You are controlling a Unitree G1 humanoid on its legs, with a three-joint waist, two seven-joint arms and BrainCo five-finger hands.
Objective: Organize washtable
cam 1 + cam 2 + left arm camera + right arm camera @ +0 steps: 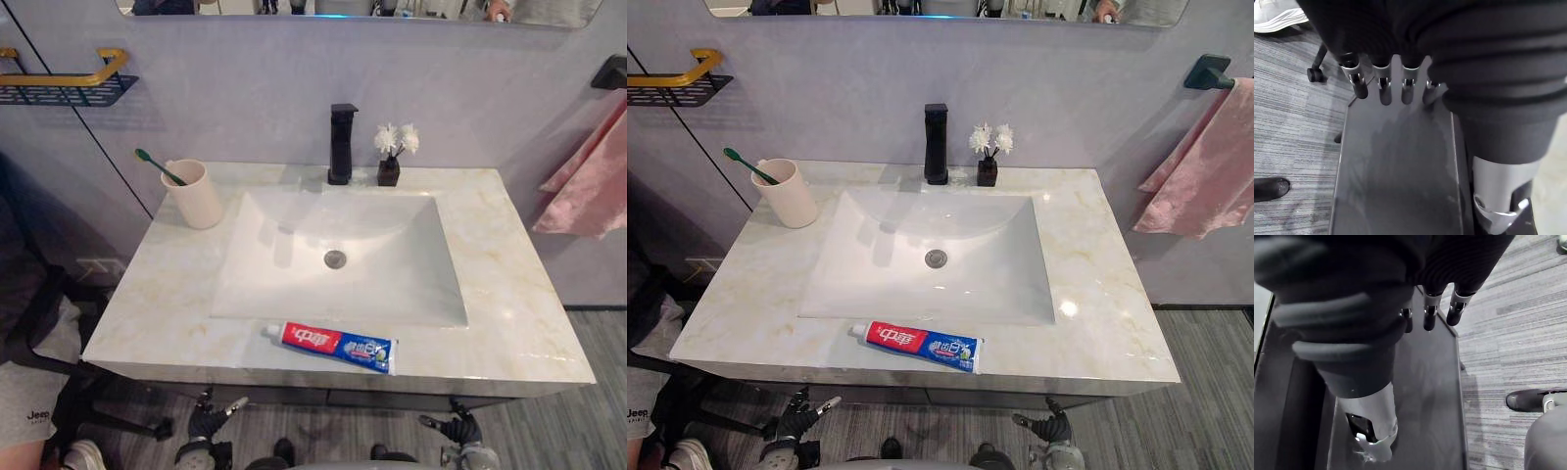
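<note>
The toothpaste tube (331, 346) is seen lying flat at the very front of the marble surface (509, 294), just beside the near rim of the sink (294, 255), and this is judged to be the main risk: if it is nudged from above instead of being closed on cleanly, it could be pushed off the front edge to the floor or slid into the basin. A second risk is expected at the back left, where the cup (196, 196) stands upright with a green toothbrush (157, 164) leaning out of it; a careless reach could tip the cup. The black tap (341, 144) and the small flower vase (390, 157) beside it could likewise be knocked if an arm is swung across the back. The left hand (201, 426) and the right hand (458, 429) are seen low, below the front edge of the surface and well apart from everything on it. In the wrist views the left fingers (1384, 90) and the right fingers (1429, 318) are shown hanging loosely extended, with nothing held or touched.
</note>
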